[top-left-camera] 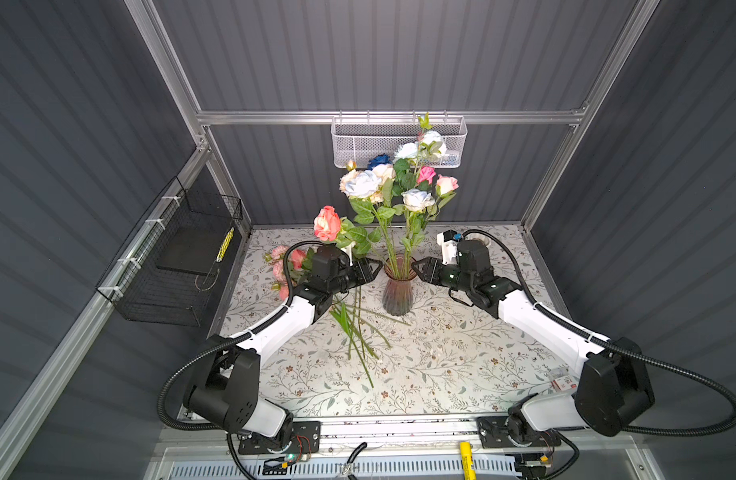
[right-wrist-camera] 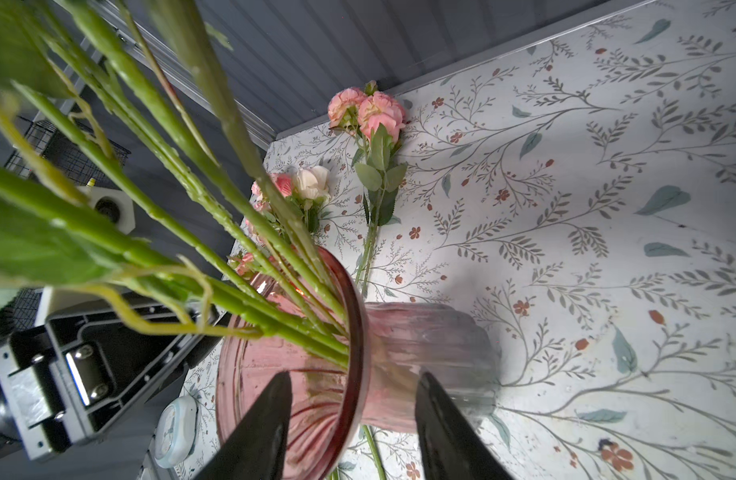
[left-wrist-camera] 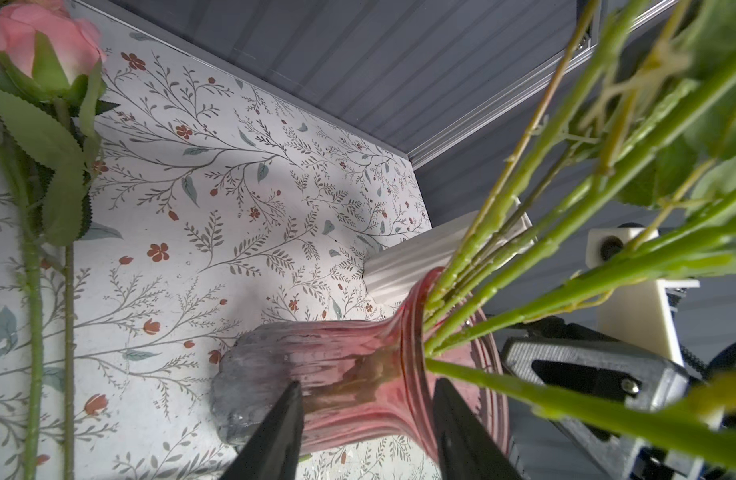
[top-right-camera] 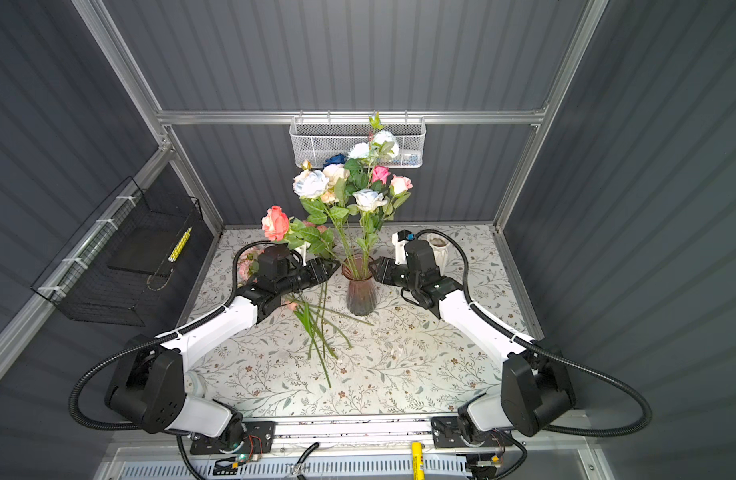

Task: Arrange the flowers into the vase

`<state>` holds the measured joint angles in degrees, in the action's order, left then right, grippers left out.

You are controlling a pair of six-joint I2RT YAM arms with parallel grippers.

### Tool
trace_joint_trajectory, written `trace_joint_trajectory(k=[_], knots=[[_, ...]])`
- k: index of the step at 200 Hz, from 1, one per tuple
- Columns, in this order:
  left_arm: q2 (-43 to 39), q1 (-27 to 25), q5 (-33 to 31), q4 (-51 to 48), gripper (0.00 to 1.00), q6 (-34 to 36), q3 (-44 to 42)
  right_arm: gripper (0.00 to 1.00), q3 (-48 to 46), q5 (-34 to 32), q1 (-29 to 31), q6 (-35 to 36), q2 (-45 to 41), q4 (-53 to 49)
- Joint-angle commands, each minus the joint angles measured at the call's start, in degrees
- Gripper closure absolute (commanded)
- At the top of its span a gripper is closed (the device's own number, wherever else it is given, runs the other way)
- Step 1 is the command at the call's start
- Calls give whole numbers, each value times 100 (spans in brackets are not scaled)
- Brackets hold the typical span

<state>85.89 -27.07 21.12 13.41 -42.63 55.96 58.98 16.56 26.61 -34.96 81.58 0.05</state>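
1. The vase (top-left-camera: pixel 397 291), of pink ribbed glass, stands upright a little below the middle of the frame in both top views, on the flowered tablecloth (top-left-camera: pixel 441 357)
2. A bunch of flowers (top-left-camera: pixel 399 183) is already in it, with pale blue, cream, pink and one dark blue head. The heads spread upward in front of the white mesh basket (top-left-camera: pixel 358 143) on the back wall, and both wrist views show the green stems passing through the rim
3. Other flowers are outside the vase. The loose stems (top-left-camera: pixel 351 332) lie on the cloth at the lower left of the vase, and the pink heads (top-left-camera: pixel 279 268) rest at the left, behind the left arm. A coral rose (top-left-camera: pixel 327 223) shows above the left wrist; I cannot tell if it lies flat or leans on something
4. The left gripper (top-left-camera: pixel 374 268) points at the vase from the left of the frame, tips just beside the rim. In its wrist view the black fingers (left-wrist-camera: pixel 283 428) stand about half apart and grasp nothing; contact with the glass I cannot tell
5. The right gripper (top-left-camera: pixel 418 266) mirrors it from the right, tips just beside the rim. Its fingers (right-wrist-camera: pixel 266 428) are also half apart, with nothing between them
6. A white ribbed pot (top-right-camera: pixel 439 247) stands behind the right arm, at the upper right of the vase
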Motion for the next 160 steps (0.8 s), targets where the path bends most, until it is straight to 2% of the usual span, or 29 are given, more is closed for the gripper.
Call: trace_joint_trajectory(k=[1,13,40,95,160], knots=[[168,-38,224,388,49,-136,136,52,155,138,-21,-4,81,130],[258,-44,314,541,50,-217,142,54,166,188,-17,-14,118,151],[375,-129,410,717,60,-315,169,56,173,209,-18,0,178,188],[456,-305,476,856,55,-399,174,65,193,464,-9,-20,290,223],[-143,-305,251,537,53,-363,56,75,48,331,-15,-30,158,324]])
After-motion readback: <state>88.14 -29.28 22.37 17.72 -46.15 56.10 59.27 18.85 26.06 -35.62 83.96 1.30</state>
